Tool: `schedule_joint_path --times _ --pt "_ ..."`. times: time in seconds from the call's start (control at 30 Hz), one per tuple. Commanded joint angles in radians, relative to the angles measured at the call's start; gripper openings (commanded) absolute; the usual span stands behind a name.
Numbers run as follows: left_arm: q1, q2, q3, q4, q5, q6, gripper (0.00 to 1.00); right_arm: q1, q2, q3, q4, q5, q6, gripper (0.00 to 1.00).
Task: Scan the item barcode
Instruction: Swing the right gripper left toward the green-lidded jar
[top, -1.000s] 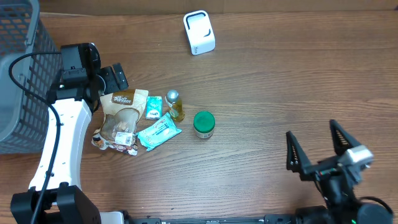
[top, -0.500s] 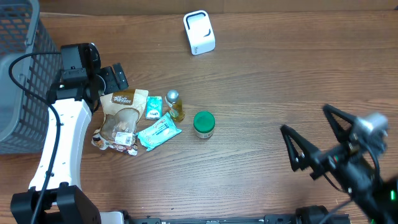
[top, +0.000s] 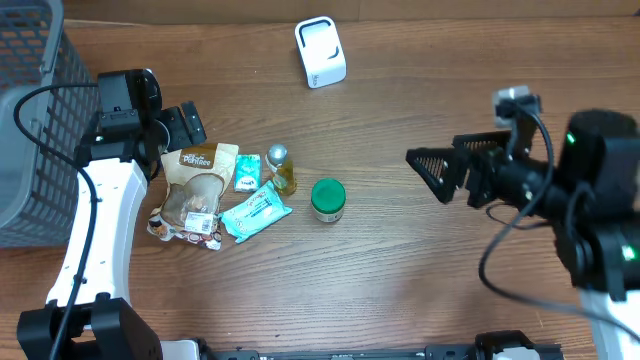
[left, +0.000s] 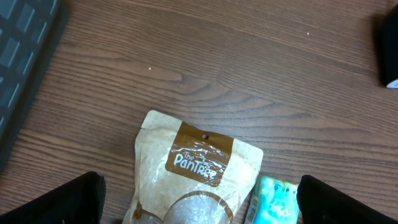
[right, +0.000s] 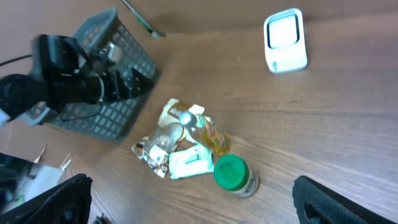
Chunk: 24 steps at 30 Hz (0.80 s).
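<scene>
A white barcode scanner (top: 320, 52) (right: 285, 40) stands at the back of the table. The items lie in a pile left of centre: a brown Pantree pouch (top: 200, 185) (left: 193, 171), a small teal pack (top: 248, 172) (left: 273, 202), a little bottle of yellow liquid (top: 281, 170) (right: 202, 130), a teal wipes packet (top: 255, 212) (right: 189, 162) and a green-lidded jar (top: 327, 200) (right: 233, 174). My left gripper (top: 172, 135) (left: 199, 208) hangs open well above the table, near the pouch's top edge, holding nothing. My right gripper (top: 430, 172) (right: 193, 208) is open in the air to the right of the jar, pointing toward the pile.
A grey plastic basket (top: 30, 120) (right: 118, 81) stands at the left edge, close beside the left arm. A small printed snack pack (top: 185, 228) lies at the pile's front left. Bare wood lies between the jar and the right gripper.
The right arm has lifted from the front right edge and swung back and leftward, fingers now aimed at the pile. The left arm and all items have stayed put.
</scene>
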Motion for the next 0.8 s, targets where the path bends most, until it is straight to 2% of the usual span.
schedule_joint_path --times 0.0,0.13,0.37,0.53,0.77 --pt "0.000 0.003 0.007 0.002 0.007 0.005 1.00 -0.005 0.078 0.030 -0.012 -0.072 0.001 1.00" --pt "0.000 0.003 0.007 0.002 0.007 0.005 1.00 -0.005 0.178 0.030 -0.038 -0.116 0.006 1.00" --pt "0.000 0.003 0.007 0.002 0.007 0.005 1.00 0.012 0.328 0.030 -0.063 -0.059 0.137 1.00" --pt "0.000 0.003 0.007 0.002 0.008 0.005 1.00 0.102 0.369 0.030 -0.059 0.161 0.239 1.00" --pt "0.000 0.003 0.007 0.002 0.007 0.005 1.00 0.290 0.374 0.030 -0.043 0.473 0.284 1.00"
